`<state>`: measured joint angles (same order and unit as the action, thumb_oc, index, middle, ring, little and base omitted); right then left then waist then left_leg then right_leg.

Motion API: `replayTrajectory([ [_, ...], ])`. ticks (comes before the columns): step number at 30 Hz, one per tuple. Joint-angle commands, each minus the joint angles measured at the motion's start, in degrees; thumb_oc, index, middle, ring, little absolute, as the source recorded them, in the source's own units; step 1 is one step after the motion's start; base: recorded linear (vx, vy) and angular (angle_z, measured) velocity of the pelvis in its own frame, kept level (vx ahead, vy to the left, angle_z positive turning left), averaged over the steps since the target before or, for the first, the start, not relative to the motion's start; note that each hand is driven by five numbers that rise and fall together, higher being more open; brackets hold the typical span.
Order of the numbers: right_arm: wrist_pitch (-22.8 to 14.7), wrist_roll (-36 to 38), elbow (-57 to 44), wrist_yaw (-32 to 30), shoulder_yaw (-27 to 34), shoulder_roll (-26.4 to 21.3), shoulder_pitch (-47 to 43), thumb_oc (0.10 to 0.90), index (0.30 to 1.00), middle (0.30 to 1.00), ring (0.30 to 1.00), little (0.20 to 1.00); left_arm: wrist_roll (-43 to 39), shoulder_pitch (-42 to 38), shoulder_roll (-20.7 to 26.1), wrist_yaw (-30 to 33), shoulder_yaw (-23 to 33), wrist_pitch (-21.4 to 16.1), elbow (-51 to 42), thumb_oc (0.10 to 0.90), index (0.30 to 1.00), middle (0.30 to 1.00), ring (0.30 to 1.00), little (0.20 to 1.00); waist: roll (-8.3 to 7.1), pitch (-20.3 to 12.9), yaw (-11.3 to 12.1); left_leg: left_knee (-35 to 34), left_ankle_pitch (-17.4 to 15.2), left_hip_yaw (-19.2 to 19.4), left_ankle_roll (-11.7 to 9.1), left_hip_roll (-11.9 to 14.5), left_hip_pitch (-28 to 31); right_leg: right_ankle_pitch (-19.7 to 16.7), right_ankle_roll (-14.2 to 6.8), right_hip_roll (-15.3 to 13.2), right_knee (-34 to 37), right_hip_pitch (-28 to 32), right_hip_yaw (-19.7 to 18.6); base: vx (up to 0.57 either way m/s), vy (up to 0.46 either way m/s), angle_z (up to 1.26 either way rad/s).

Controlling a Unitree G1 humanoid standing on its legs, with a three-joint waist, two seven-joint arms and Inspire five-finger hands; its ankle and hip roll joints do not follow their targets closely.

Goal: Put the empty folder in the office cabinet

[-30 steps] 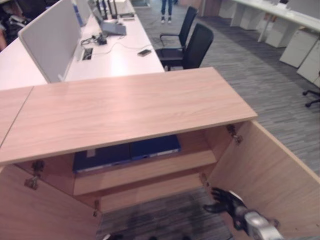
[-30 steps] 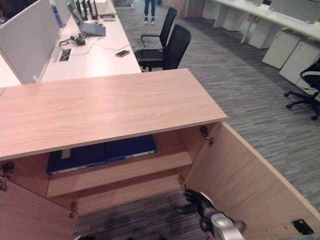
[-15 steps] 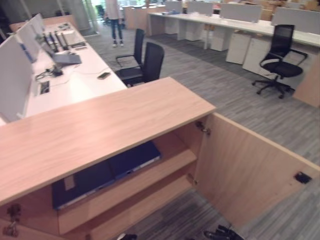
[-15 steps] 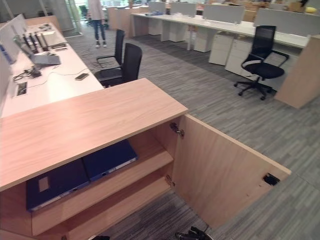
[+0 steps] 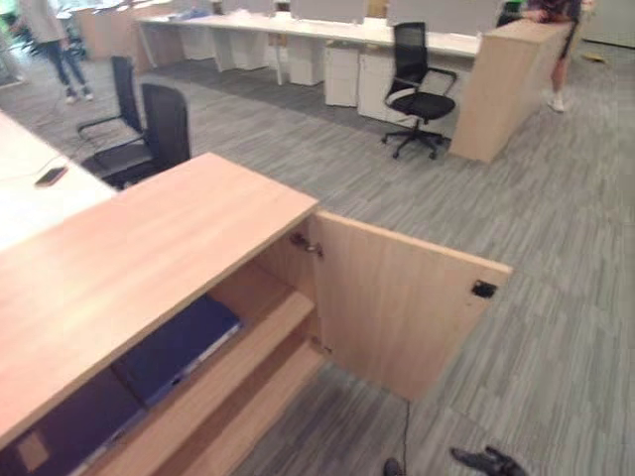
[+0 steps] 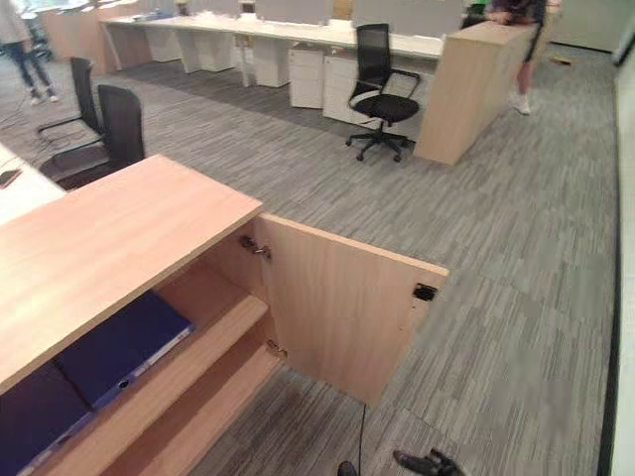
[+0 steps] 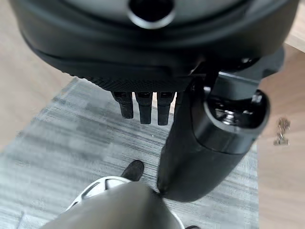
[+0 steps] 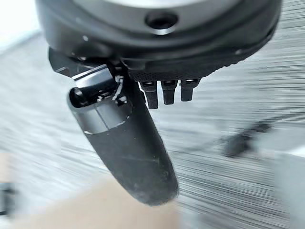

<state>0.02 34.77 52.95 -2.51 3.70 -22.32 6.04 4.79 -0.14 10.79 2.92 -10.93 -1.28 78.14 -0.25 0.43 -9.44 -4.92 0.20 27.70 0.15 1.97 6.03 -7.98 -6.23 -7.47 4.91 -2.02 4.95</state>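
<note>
The wooden office cabinet (image 5: pixel 149 258) stands with its right door (image 5: pixel 397 297) swung wide open. Two dark blue folders (image 5: pixel 179 347) lie flat side by side on its upper shelf, the other one (image 5: pixel 55 431) further left. My right hand (image 5: pixel 486 461) hangs low over the carpet in front of the door, apart from the cabinet; in the right wrist view it (image 8: pixel 162 43) has straight fingers and holds nothing. My left hand (image 7: pixel 152 43) also has straight fingers (image 7: pixel 143 105) and is empty, above the carpet between wooden cabinet panels.
Black office chairs (image 5: pixel 159 134) stand by the white desk (image 5: pixel 30 198) behind the cabinet, another chair (image 5: pixel 417 94) further off. A tall wooden unit (image 5: pixel 506 84) and a row of desks lie beyond. People stand far back at the left (image 5: pixel 55 50) and right (image 5: pixel 556 20). Grey carpet spreads to the right.
The camera has swung to the right, so the whole scene has shifted left. My right hand now shows lower, at the bottom edge. The folders lie unmoved on the shelf.
</note>
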Motion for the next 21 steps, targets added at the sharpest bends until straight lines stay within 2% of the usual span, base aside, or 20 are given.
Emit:
replayTrajectory([
  [1,-6.7,-1.6,-5.2,-2.7,3.5,-5.0,-5.7,0.8,0.9,0.9,0.9,0.9,-0.3,0.6,0.4,-0.4,-0.2,0.4,3.7,0.8,0.9,0.9,0.9,0.9,-0.97,-1.1,0.1,-0.1,-6.1,-7.0,1.1,-1.4,0.3,4.0,-3.2,0.9,-2.9,-1.6,-0.6,0.05,-0.037,-0.11],
  [3,-7.7,-3.3,-10.0,-3.7,5.2,-8.0,-6.3,0.8,0.9,0.9,0.9,0.9,-0.4,0.4,0.3,-0.4,0.0,0.4,3.5,0.8,0.9,0.9,0.9,0.9,-0.96,-1.4,-0.1,-0.1,-6.2,-7.0,1.1,-1.2,0.4,4.2,-3.1,1.2,-2.7,-1.3,-0.9,0.04,-0.027,-0.04],
  [4,-7.6,-3.4,-10.0,-3.7,5.2,-8.0,-6.3,0.8,0.9,0.9,0.9,0.9,-0.4,0.4,0.2,-0.3,0.0,0.4,3.5,0.8,0.9,0.9,0.9,0.9,-0.94,-1.4,0.0,-0.1,-6.2,-7.0,1.0,-1.2,0.5,4.1,-3.1,1.2,-2.7,-1.3,-0.9,0.04,-0.036,-0.01],
  [5,-8.7,-5.5,-16.8,-4.2,6.6,-11.0,-7.0,0.8,0.9,0.9,0.9,0.9,-0.2,0.1,0.2,-0.4,0.1,0.6,3.5,0.8,0.9,0.9,0.9,0.9,-0.91,-1.8,-0.1,-0.1,-6.2,-7.2,0.9,-0.9,0.5,4.5,-3.0,1.4,-2.6,-0.9,-0.9,0.0,0.0,0.0],
  [11,-10.0,-8.0,-28.3,-2.6,5.8,-15.6,-10.2,0.8,0.9,0.9,0.9,0.9,1.4,0.3,0.8,-1.1,0.9,1.4,4.1,0.8,0.9,0.9,0.9,0.9,-0.82,-2.3,0.5,-0.1,-6.0,-7.3,0.4,-0.5,0.6,4.9,-2.9,1.8,-1.9,-0.3,-1.1,0.01,-0.014,0.01],
  [14,-10.3,-6.8,-32.3,0.3,2.9,-17.4,-13.0,0.8,0.9,0.9,0.9,0.9,1.9,0.8,1.1,-1.8,1.0,1.5,4.4,0.8,0.9,0.9,0.9,0.9,-0.85,-2.3,1.2,-0.1,-5.8,-7.3,0.1,-0.3,0.6,5.0,-2.7,2.0,-1.5,0.2,-1.2,0.0,-0.007,0.01],
  [18,-9.8,-0.6,-39.4,7.2,-2.8,-18.9,-16.2,0.8,0.9,0.9,0.9,0.9,2.2,1.6,1.6,-3.0,1.0,1.8,4.4,0.8,0.9,0.9,0.9,0.9,-1.05,-2.5,2.3,-0.1,-5.4,-7.4,-0.3,-0.1,0.6,5.2,-2.6,2.2,-1.2,0.6,-1.0,0.0,-0.001,0.01],
  [21,-9.5,3.2,-41.4,10.5,-4.8,-18.9,-16.9,0.8,0.9,0.9,0.9,0.9,2.6,1.9,1.6,-3.8,0.8,1.7,4.3,0.8,0.9,0.9,0.9,0.9,-1.06,-2.6,2.6,-0.1,-5.3,-7.5,-0.5,-0.1,0.5,5.2,-2.6,2.2,-1.2,0.6,-0.8,0.0,-0.001,0.06],
])
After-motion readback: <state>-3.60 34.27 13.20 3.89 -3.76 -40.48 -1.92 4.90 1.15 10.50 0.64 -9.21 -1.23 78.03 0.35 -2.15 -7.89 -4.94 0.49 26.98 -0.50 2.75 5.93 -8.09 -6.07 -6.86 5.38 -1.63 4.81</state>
